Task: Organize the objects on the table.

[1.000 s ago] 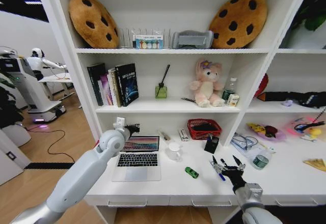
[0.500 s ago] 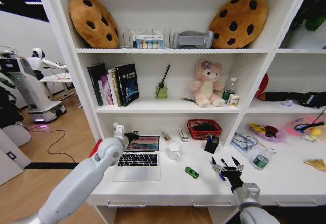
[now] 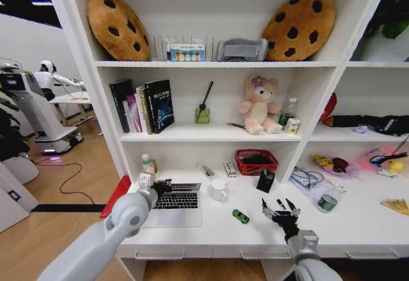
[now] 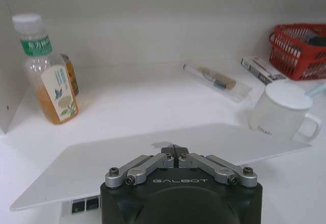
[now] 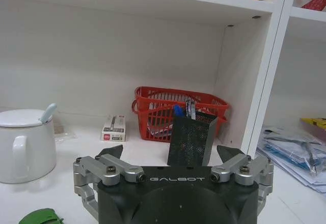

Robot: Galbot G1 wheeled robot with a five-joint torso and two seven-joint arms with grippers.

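left arm: I'm running the left gripper (image 3: 165, 185) at the back edge of the silver laptop (image 3: 174, 202), fingers pressed together on the lid rim; in the left wrist view the lid (image 4: 168, 150) is lying nearly flat under the fingertips, so I'm judging this as the lid-closing push.
laptop: sitting at the left end of the white table (image 3: 217, 230), keyboard partly showing in the head view; hinge hidden behind my gripper.
tea bottle: standing by the left shelf wall (image 3: 149, 165), just behind the laptop, apart from it; label text too small for me to read.
mug: white mug (image 3: 218, 189) with lid is standing just right of the laptop, not touching.
green toy car: (image 3: 240, 216) sitting loose mid-table, between laptop and right gripper; cut off at the right wrist view's edge (image 5: 41, 217).
right arm: I'm holding the right gripper (image 3: 280, 212) low over the table front, fingers spread wide, gripping nothing.
pens: I can't make them out under the right gripper; likely hidden.
pen holder: black mesh (image 5: 191, 138), standing in front of the red basket (image 5: 153, 104).
clear bottle: green cap (image 3: 327, 199), far right on the table.
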